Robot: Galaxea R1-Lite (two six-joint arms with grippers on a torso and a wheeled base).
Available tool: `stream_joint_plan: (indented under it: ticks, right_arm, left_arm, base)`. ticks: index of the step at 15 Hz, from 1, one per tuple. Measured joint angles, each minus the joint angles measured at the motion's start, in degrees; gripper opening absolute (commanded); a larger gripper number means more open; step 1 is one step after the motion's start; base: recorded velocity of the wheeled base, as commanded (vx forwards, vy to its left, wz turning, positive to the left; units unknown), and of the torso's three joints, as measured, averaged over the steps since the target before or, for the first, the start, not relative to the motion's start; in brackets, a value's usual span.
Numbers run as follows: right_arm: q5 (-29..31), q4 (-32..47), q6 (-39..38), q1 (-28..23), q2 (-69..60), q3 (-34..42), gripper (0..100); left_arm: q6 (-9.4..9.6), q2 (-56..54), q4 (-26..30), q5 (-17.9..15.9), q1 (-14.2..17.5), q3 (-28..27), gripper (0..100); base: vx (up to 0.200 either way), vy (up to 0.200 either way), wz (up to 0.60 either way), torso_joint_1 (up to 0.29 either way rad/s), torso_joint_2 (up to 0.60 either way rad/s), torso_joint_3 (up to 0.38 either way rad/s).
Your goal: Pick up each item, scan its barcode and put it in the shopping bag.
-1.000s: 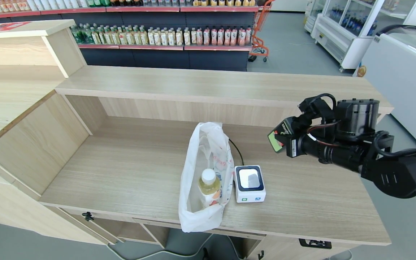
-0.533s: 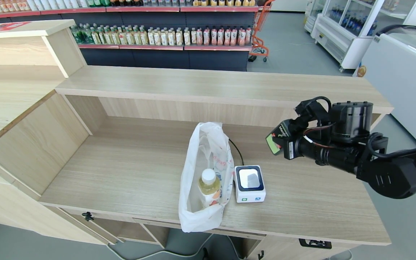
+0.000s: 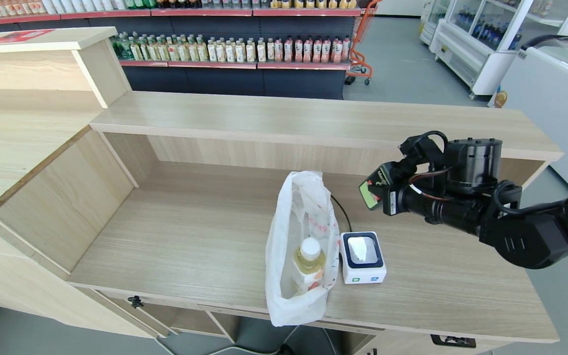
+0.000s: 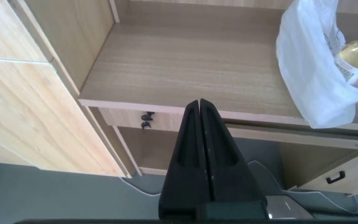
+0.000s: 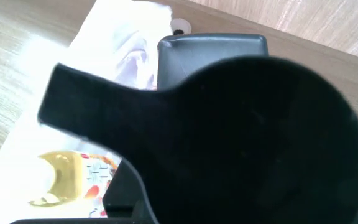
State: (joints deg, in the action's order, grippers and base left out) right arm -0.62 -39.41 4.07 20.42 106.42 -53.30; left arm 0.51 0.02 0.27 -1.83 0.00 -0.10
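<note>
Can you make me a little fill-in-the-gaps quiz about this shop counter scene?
1. Inside the white plastic shopping bag stands a ___ of pale yellow drink with a white cap.
2. The small white box scanner with a dark glass top sits on the light wooden ___.
3. The right gripper holds a small green and red packet in the air, not yet inside the ___.
Missing words: bottle; counter; bag.

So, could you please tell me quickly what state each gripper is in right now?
Left gripper: closed, empty.
Right gripper: closed on a small green-and-red packet.
</note>
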Motion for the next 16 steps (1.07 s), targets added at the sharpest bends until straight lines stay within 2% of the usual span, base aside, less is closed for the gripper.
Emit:
stream_joint_plan:
  ticks: [8, 16]
  right_arm:
    - [-1.05, -0.09, -1.28, 0.02, 8.87, -8.66, 0]
    - [-3.17, -0.05, -2.60, 1.27, 16.35, -12.24, 0]
  left_arm:
    - [0.02, 0.00, 0.00, 0.02, 0.00, 0.00, 0]
    - [0.00, 0.00, 0.00, 0.00, 0.00, 0.00, 0]
  base:
    - [0.000, 0.000, 0.00, 0.000, 0.00, 0.000]
    - [0.000, 0.000, 0.00, 0.000, 0.00, 0.000]
